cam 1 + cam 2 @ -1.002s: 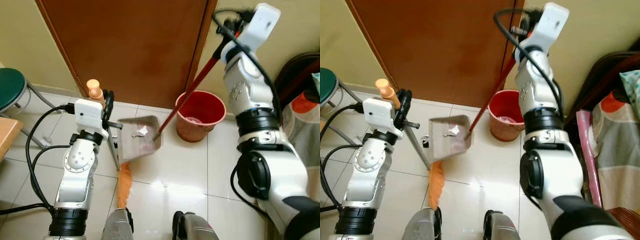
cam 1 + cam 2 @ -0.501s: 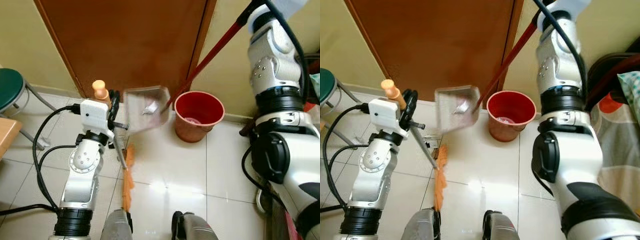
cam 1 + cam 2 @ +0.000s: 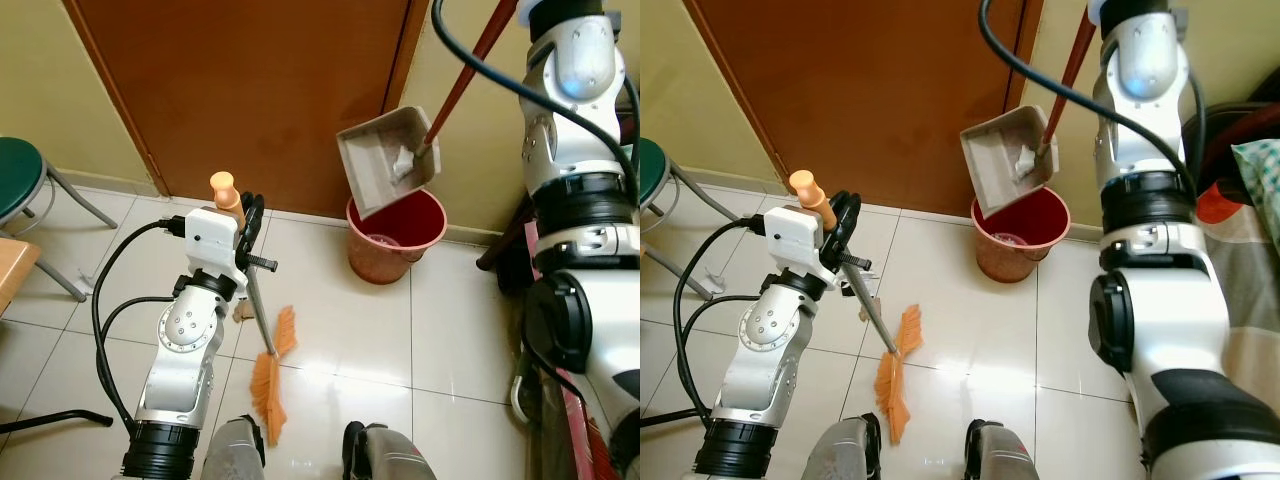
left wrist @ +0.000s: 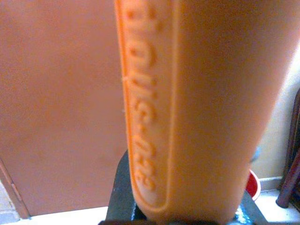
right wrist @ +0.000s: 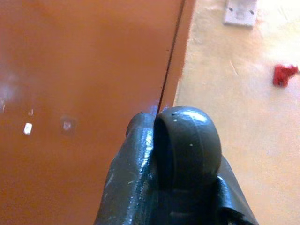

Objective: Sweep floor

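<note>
A grey dustpan (image 3: 385, 160) with white scraps in it hangs tilted just above the red bucket (image 3: 397, 235), which stands by the door frame. Its long red handle (image 3: 462, 75) runs up to my raised right arm. In the right wrist view my right gripper (image 5: 180, 197) is shut on the handle's dark rounded end (image 5: 187, 140). My left gripper (image 3: 248, 215) is shut on the broom's shaft just below its orange grip (image 3: 225, 188), seen close up as an orange grip (image 4: 187, 108) in the left wrist view. The broom's orange bristles (image 3: 270, 385) rest on the tiles near my feet.
A brown door (image 3: 250, 90) closes off the far side. A green stool (image 3: 20, 180) and a wooden table corner (image 3: 10, 265) stand at the left. Patterned bedding (image 3: 1250, 170) lies at the right. A small scrap (image 3: 240, 313) lies on the white tiles by the broom.
The dustpan has risen from the floor, moved right and tilted over the red bucket. My right arm went up. The broom's bristles have swung right, nearer my feet.
</note>
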Robot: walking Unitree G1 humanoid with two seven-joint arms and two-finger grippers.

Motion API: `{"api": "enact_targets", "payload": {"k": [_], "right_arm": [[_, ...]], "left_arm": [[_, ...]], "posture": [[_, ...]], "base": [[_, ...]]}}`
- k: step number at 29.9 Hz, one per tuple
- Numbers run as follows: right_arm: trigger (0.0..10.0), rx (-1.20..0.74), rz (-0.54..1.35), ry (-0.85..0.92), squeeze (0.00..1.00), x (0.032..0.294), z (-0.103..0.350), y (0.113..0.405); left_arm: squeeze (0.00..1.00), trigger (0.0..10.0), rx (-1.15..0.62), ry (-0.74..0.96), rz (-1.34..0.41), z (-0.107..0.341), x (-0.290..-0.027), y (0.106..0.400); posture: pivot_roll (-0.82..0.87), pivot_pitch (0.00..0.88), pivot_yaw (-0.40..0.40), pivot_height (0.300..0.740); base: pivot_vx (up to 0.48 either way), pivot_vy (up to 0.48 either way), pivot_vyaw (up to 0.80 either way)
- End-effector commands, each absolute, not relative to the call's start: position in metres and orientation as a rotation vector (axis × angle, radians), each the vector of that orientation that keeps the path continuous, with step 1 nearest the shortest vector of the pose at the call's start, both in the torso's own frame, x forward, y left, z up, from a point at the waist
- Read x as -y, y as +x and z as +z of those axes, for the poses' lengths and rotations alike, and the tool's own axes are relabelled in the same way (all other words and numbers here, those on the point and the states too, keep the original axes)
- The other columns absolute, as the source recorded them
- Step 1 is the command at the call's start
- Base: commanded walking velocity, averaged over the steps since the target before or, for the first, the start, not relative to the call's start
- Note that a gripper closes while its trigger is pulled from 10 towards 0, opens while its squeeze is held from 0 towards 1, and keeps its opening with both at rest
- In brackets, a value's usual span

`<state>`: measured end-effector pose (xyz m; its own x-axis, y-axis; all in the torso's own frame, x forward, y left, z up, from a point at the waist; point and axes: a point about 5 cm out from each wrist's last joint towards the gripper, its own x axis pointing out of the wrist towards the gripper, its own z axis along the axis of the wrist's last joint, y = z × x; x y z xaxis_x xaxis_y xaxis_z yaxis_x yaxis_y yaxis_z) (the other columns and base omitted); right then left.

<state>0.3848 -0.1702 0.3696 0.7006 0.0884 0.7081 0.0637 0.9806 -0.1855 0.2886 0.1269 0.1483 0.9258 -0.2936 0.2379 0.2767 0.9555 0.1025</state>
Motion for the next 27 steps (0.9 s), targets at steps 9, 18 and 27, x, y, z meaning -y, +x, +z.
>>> {"api": "enact_targets", "payload": {"k": [9,18,27], "right_arm": [[10.0,0.911,0.186,-0.513,0.0,0.141,0.341,0.37],[10.0,0.894,0.348,-0.584,0.0,0.115,0.301,0.361],[10.0,1.037,0.372,-0.512,0.0,0.091,0.332,0.346]], "left_arm": [[0.0,10.0,0.24,0.076,-0.305,0.147,-0.128,0.287],[0.0,10.0,0.242,0.083,-0.303,0.148,-0.129,0.287],[0.0,10.0,0.256,0.093,-0.285,0.151,-0.13,0.29]], "posture": [[0.05,0.148,-0.028,0.74],[0.06,0.15,-0.028,0.74],[0.06,0.139,-0.032,0.74]], "base": [[0.0,0.0,0.0],[0.0,0.0,0.0],[0.0,0.0,0.0]]}}
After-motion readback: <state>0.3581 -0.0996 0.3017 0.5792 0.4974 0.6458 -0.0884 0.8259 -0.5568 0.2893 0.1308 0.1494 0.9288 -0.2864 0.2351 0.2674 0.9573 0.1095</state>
